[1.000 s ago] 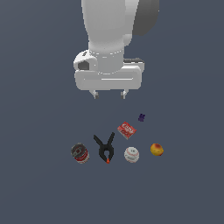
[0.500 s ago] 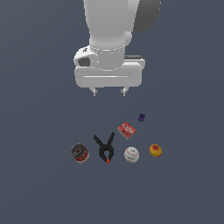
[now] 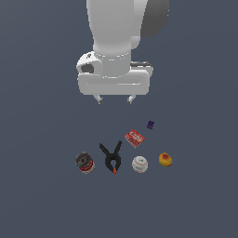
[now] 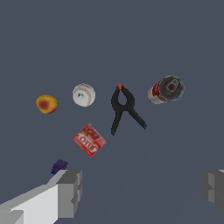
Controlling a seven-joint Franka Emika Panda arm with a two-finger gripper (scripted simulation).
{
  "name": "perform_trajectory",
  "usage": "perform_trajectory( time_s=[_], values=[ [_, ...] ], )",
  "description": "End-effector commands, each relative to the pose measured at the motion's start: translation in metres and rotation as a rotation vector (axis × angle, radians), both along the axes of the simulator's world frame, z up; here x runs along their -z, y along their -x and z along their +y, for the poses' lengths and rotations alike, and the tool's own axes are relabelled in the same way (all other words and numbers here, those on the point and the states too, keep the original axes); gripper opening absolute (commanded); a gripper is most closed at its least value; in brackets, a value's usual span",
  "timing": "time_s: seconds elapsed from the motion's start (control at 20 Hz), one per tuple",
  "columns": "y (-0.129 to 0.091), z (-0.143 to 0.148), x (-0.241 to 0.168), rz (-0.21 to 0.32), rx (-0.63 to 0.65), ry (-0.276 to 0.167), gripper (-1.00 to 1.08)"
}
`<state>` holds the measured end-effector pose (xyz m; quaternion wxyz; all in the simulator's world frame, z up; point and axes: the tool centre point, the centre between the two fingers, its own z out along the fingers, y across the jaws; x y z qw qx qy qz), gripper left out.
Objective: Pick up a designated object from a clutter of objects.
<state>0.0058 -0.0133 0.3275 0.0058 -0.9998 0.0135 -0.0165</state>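
The small can [image 3: 85, 162] with a red-and-white label and dark grey top stands upright at the exterior view's left end of the clutter; it also shows in the wrist view [image 4: 166, 90]. My gripper [image 3: 114, 99] hangs open and empty well above the items, its fingers [image 4: 70, 193] wide apart in the wrist view. Beside the can lie the black spring clamp [image 3: 111, 157] with an orange tip, the white baseball [image 3: 139, 164], the flat red box [image 3: 134, 138], the tiny purple piece [image 3: 150, 124] and the orange-yellow fruit [image 3: 165, 159].
The items rest on a plain dark grey floor [image 3: 42, 204]. The clamp [image 4: 124, 109] lies closest to the can, with a gap between them.
The arm has shifted slightly; the items have not moved.
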Motion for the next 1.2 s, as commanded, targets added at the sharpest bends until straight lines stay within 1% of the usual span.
perform_trajectory(
  time_s=[0.0,0.2,0.45,0.85,1.15],
  values=[
    [-0.006,-0.004,0.006,0.002,0.024,-0.003,1.0],
    [-0.02,-0.014,0.019,0.006,0.082,-0.008,1.0],
    [-0.043,-0.033,0.045,0.012,0.185,-0.015,1.0],
    [-0.082,-0.076,0.107,0.024,0.393,-0.018,1.0],
    [-0.102,-0.107,0.153,0.031,0.529,-0.012,1.0]
  ],
)
